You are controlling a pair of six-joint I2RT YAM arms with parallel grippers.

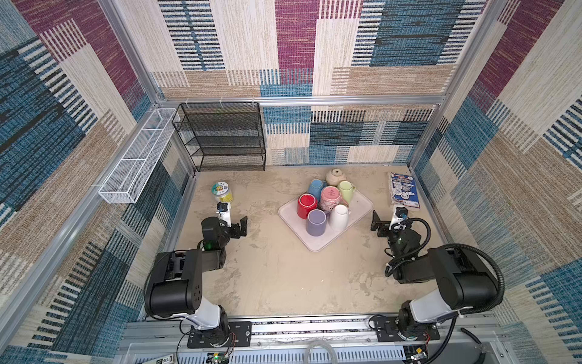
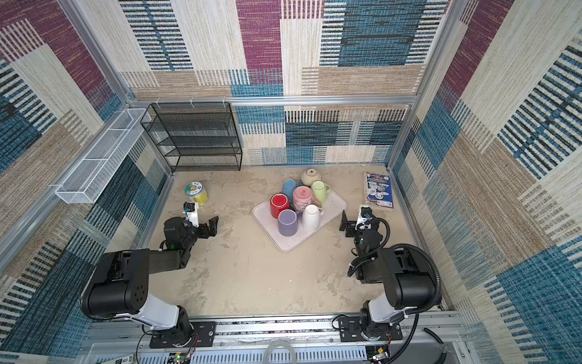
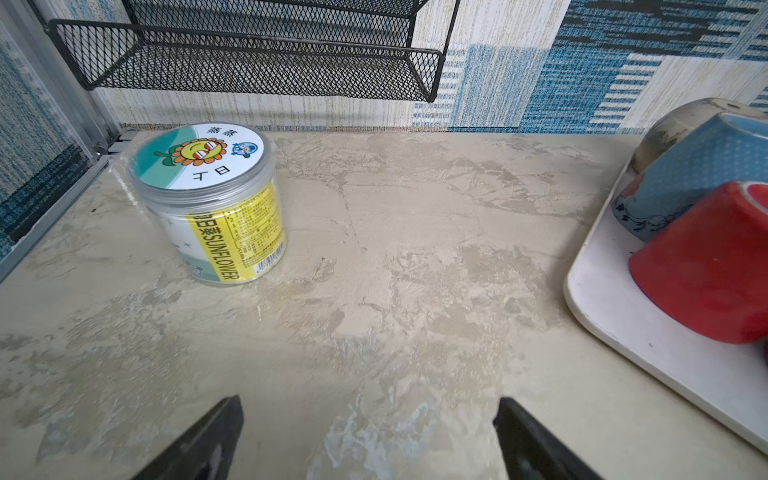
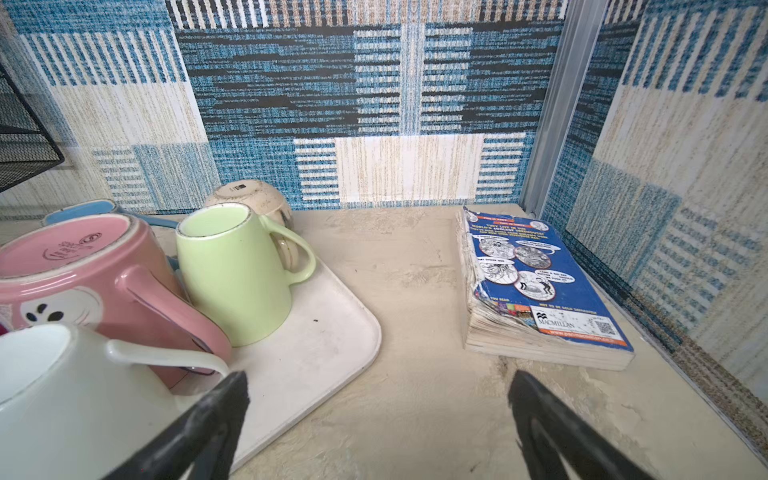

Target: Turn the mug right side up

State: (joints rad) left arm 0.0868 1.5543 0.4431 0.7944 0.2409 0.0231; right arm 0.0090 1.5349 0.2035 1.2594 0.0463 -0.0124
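Right end effector (image 4: 380, 386) hangs just off the near right edge of the tray (image 4: 332, 332), fingers apart and empty. Over bare worktop (image 3: 374, 249), the left end effector (image 3: 369, 409) is likewise spread wide, holding nothing. Seven mugs (image 1: 330, 198) sit mouth-down, crowded and touching, on the tray's far half, towards the worktop's far right. Which one is meant I cannot tell. The white mug (image 4: 54, 395) stands nearest the right end effector, its handle (image 4: 166, 357) turned that way. It looks like glazed ceramic: rigid, weighty, slick and easy to chip. Pinching the handle seems safest, lifting clear of its neighbours before rolling it over.
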